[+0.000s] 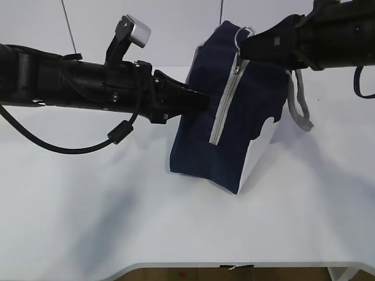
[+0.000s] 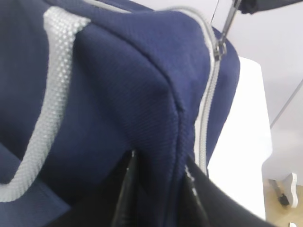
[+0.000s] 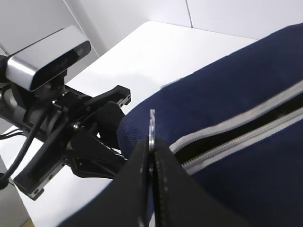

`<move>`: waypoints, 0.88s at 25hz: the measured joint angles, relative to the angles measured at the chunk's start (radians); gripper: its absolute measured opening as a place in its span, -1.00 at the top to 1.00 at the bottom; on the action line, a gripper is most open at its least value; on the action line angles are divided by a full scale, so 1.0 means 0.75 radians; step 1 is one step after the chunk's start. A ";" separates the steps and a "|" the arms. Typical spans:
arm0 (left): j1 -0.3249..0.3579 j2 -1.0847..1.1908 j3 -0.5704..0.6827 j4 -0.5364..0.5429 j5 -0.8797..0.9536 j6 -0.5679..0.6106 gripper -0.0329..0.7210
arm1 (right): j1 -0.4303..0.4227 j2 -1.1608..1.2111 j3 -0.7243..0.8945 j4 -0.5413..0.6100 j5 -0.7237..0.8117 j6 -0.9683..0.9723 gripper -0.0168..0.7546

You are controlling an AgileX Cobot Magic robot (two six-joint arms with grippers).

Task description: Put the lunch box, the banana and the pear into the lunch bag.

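Bag-opening step. Lunch bag (image 1: pixel 225 111) upright on table (image 1: pixel 88 205). Right gripper (image 3: pixel 151 156) pinched on zipper ring (image 1: pixel 244 30); left gripper (image 2: pixel 158 189) clamps bag's corner fold. Next, probably: pull zipper while left braces.

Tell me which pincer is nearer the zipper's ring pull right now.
Right. The right pincer is shut on the ring pull atop the lunch bag; the left pincer pinches the bag's side fabric, lower down.

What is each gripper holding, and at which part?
The right gripper is shut on the ring pull of the lunch bag. The left gripper pinches a fabric edge of the bag.
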 joint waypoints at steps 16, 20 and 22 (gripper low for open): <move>0.000 0.003 0.000 0.016 0.114 -0.041 0.46 | 0.000 0.048 -0.002 0.079 -0.002 0.037 0.94; 0.000 0.003 0.000 0.019 0.117 -0.044 0.46 | 0.000 0.051 -0.002 0.087 -0.024 0.040 0.94; 0.000 0.003 0.000 0.019 0.119 -0.044 0.46 | 0.000 0.052 -0.002 0.089 -0.046 0.040 0.94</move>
